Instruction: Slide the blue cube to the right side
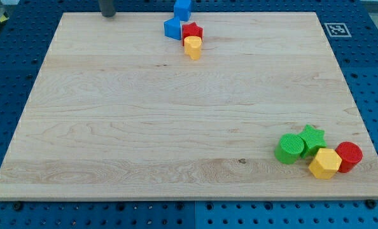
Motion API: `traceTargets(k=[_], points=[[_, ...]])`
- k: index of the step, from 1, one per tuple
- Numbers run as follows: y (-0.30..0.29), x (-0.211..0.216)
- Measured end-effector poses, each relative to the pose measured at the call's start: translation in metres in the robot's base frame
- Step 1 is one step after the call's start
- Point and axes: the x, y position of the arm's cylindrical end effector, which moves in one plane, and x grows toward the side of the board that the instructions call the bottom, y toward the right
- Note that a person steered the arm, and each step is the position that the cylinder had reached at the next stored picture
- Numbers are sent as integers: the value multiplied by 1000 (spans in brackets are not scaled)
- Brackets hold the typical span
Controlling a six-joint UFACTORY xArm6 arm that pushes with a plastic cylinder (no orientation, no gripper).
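Observation:
The blue cube (182, 9) sits at the top edge of the wooden board (176, 121), a little left of centre. Just below it lie a second blue block (172, 28), a red star (192, 30) and a yellow block (193, 47), packed close together. My tip (107, 15) shows as a dark rod at the board's top edge, well to the left of the blue cube and apart from every block.
A second cluster sits at the bottom right: a green cylinder (290, 148), a green star (312, 138), a yellow hexagon (324, 163) and a red cylinder (349, 156). A marker tag (337, 29) is at the board's top right corner.

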Motion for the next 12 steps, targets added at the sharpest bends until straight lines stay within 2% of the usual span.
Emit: traceTargets(k=[8, 11, 12], points=[[77, 1], [147, 2], [153, 2]])
